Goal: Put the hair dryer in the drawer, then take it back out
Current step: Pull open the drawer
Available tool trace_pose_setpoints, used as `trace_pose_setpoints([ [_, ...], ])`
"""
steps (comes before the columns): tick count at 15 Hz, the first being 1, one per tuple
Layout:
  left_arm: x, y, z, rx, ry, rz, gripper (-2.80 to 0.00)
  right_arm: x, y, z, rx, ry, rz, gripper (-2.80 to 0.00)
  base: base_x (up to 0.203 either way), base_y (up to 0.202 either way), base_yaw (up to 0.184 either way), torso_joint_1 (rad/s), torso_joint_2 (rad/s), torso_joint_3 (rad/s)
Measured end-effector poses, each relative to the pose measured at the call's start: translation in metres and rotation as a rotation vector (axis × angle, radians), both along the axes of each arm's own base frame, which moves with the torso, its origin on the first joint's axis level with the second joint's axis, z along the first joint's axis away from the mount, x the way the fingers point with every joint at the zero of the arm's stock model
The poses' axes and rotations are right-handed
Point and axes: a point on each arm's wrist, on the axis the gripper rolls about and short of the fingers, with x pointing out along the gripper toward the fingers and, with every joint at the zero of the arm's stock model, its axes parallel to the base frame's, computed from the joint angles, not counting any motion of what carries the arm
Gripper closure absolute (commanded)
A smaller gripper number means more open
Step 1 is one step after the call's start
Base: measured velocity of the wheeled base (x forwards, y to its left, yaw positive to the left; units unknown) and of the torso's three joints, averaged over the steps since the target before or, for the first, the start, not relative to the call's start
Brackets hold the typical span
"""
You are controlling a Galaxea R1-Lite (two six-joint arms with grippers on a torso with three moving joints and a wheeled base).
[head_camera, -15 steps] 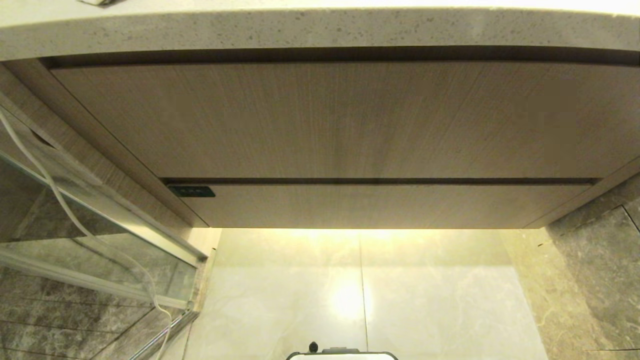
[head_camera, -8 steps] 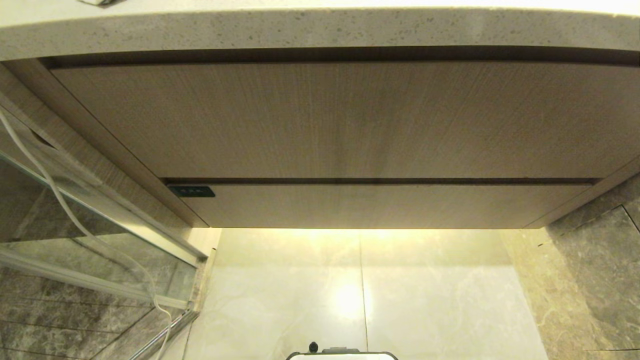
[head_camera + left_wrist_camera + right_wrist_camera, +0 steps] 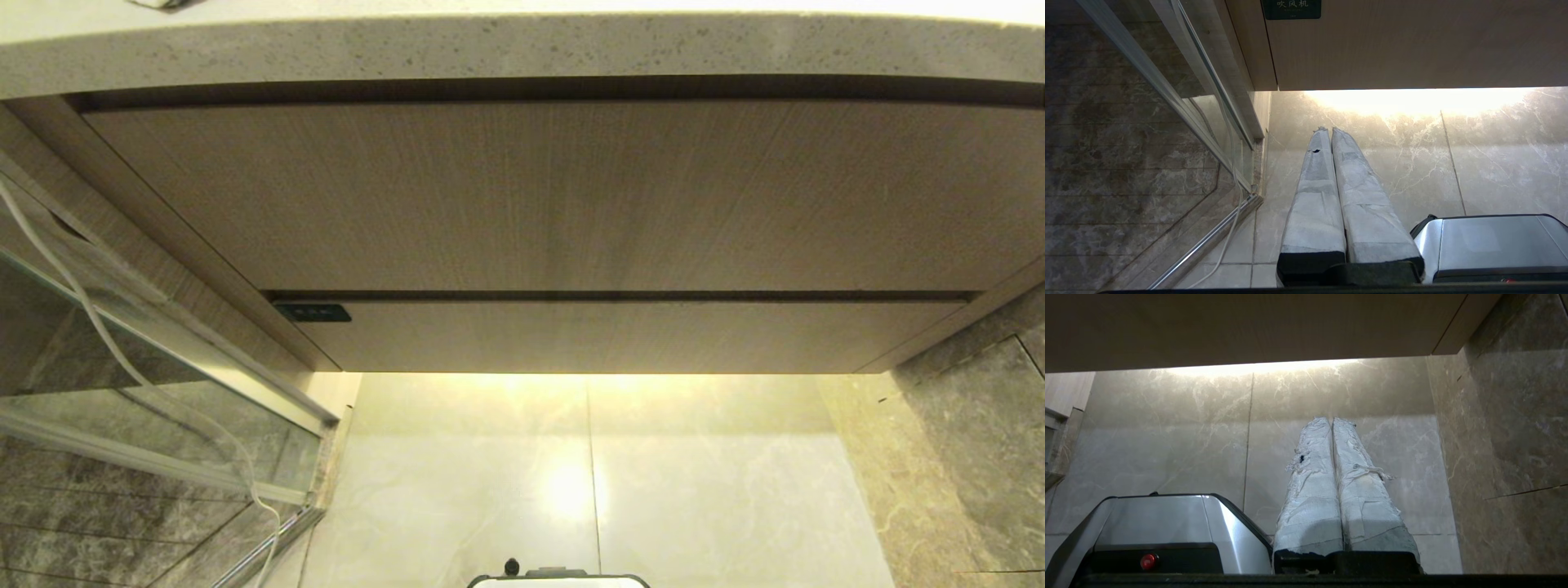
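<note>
The drawer [image 3: 620, 336] is the narrow light-brown wood-grain front under the taller panel [image 3: 555, 196], and it is closed flush, with a small dark label [image 3: 313, 312] at its left end. The left wrist view shows that same front [image 3: 1412, 49] overhead. The hair dryer is out of view. Neither arm shows in the head view. My left gripper [image 3: 1331, 130] hangs low in front of the cabinet, its taped fingers pressed together and empty. My right gripper [image 3: 1332, 419] is likewise shut on nothing, pointing at the lit marble floor under the cabinet.
A speckled stone countertop [image 3: 522, 49] overhangs the cabinet. A glass partition [image 3: 122, 327] with a thin white cord [image 3: 82, 302] stands at the left, a dark marble wall [image 3: 971, 457] at the right. My silver base [image 3: 1490, 245] sits between the arms.
</note>
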Motion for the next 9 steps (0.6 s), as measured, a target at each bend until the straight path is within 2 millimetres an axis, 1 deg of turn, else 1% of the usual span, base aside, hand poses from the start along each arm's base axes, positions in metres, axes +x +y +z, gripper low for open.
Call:
trace_pose_setpoints([
  [2, 0.000, 0.000, 0.000, 0.000, 0.000, 0.000, 0.00, -0.004, 0.000, 0.008, 0.004, -0.010, 0.000, 0.00, 0.000, 0.000, 0.000, 0.000, 0.00, 0.000],
  [3, 0.000, 0.000, 0.000, 0.000, 0.000, 0.000, 0.00, -0.008, 0.000, 0.019, 0.005, -0.024, 0.000, 0.00, 0.000, 0.000, 0.000, 0.000, 0.00, 0.000],
  [5, 0.000, 0.000, 0.000, 0.000, 0.000, 0.000, 0.00, -0.024, 0.000, 0.055, 0.012, -0.038, 0.002, 0.00, 0.000, 0.000, 0.000, 0.000, 0.00, 0.000],
  [6, 0.000, 0.000, 0.000, 0.000, 0.000, 0.000, 0.00, -0.030, 0.000, 0.076, 0.026, -0.018, 0.002, 0.00, 0.000, 0.000, 0.000, 0.000, 0.00, 0.000],
  [7, 0.000, 0.000, 0.000, 0.000, 0.000, 0.000, 0.00, -0.032, 0.000, 0.095, 0.043, 0.034, 0.008, 0.00, 0.000, 0.000, 0.000, 0.000, 0.00, 0.000],
  [8, 0.000, 0.000, 0.000, 0.000, 0.000, 0.000, 0.00, -0.029, 0.001, 0.112, 0.057, 0.102, 0.025, 0.00, 0.000, 0.000, 0.000, 0.000, 0.00, 0.000],
  [9, 0.000, 0.000, 0.000, -0.001, 0.000, 0.000, 0.00, -0.019, 0.001, 0.128, 0.067, 0.186, 0.047, 0.00, 0.000, 0.000, 0.000, 0.000, 0.00, 0.000],
])
